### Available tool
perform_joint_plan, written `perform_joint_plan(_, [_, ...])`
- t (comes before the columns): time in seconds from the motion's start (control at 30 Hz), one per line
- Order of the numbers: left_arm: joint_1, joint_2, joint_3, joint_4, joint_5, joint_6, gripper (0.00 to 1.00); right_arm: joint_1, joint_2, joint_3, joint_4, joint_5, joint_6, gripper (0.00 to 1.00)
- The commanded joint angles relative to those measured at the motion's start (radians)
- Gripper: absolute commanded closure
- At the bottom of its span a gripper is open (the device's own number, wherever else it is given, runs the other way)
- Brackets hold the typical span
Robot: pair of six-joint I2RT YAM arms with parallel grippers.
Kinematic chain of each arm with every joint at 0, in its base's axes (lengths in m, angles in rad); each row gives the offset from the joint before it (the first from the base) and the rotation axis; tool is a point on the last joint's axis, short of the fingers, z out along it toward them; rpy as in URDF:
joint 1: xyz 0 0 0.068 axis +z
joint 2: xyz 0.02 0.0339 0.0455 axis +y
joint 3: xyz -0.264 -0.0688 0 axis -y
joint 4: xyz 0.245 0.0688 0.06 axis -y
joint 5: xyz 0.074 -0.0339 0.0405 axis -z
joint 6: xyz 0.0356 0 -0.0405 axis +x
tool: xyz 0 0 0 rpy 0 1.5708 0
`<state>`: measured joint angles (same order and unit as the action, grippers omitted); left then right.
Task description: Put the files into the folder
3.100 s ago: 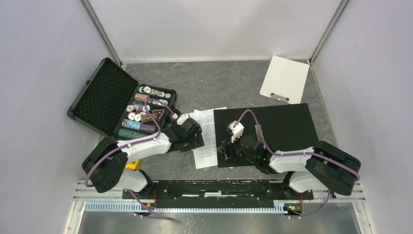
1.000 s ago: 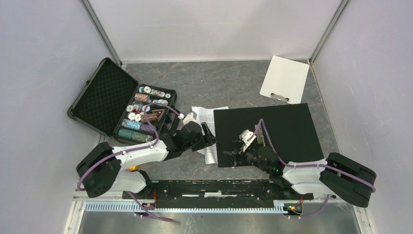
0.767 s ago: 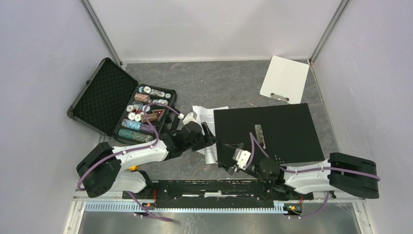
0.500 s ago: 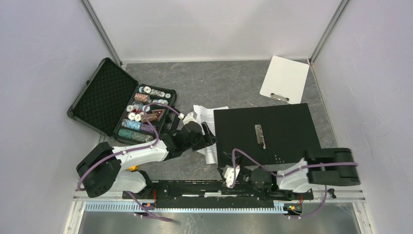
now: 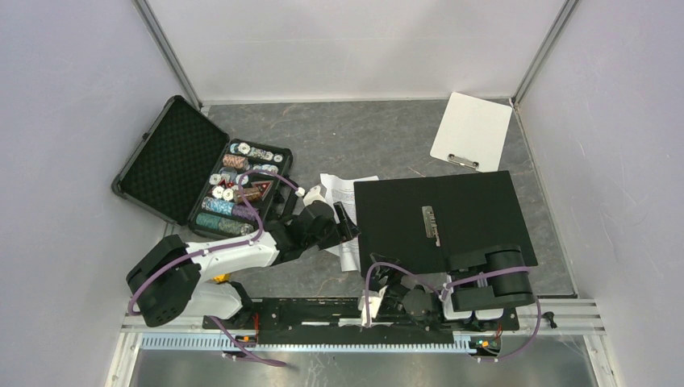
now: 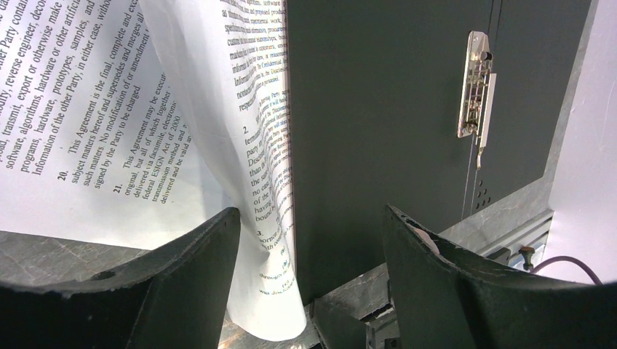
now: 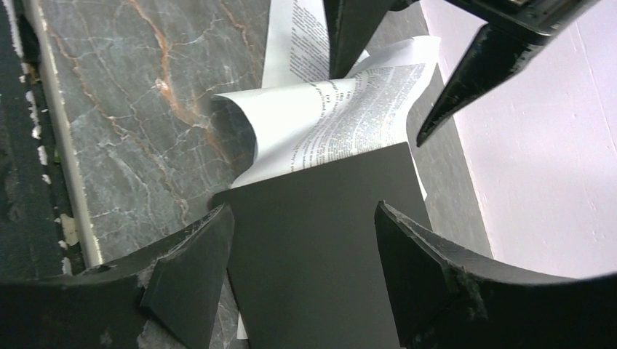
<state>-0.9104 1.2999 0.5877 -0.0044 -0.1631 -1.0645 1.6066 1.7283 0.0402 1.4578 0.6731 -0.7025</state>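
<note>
The folder [image 5: 476,214] lies open and flat, black inside up, with its metal clip [image 5: 430,222] at the spine. The files [image 5: 343,193], white sheets of dense text, lie at its left edge, their right side curled up against it. My left gripper [image 5: 345,219] is open over that curled edge. In the left wrist view the curled sheet [image 6: 265,182] stands between the fingers of the left gripper [image 6: 309,218], beside the folder [image 6: 378,123] and clip [image 6: 476,87]. My right gripper [image 5: 377,292] is open and empty, low by the near rail, facing the folder's near-left corner [image 7: 320,247] and the files [image 7: 327,123].
An open black case of chips [image 5: 214,177] stands at the left. A blank white clipboard [image 5: 472,131] lies at the back right. Walls close in three sides. The metal rail [image 5: 323,310] runs along the near edge.
My right arm has drawn back from the folder's near-left part and folded down by the rail. The folder lies uncovered. My left gripper has held still over the last second.
</note>
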Motion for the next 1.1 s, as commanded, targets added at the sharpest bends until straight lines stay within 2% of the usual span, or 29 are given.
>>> perform_joint_plan(0.0, [-0.004, 0.014, 0.036, 0.032, -0.007, 0.040, 0.23, 0.006, 0.024, 0.008, 0.206, -0.073, 0.002, 0.23])
perform_joint_plan(0.27, [-0.004, 0.022, 0.037, 0.025, -0.008, 0.032, 0.23, 0.006, 0.088, 0.038, 0.258, -0.151, 0.013, 0.27])
perform_joint_plan(0.67, [-0.004, -0.004, 0.046, -0.027, -0.013, 0.038, 0.23, -0.019, 0.161, 0.056, 0.345, -0.168, -0.044, 0.32])
perform_joint_plan(0.93, [-0.004, -0.034, 0.053, -0.046, -0.010, 0.040, 0.23, -0.049, 0.215, 0.101, 0.385, -0.164, -0.061, 0.47])
perform_joint_plan(1.07, [-0.003, -0.044, 0.057, -0.056, -0.016, 0.041, 0.23, -0.052, 0.257, 0.120, 0.471, -0.117, -0.080, 0.57])
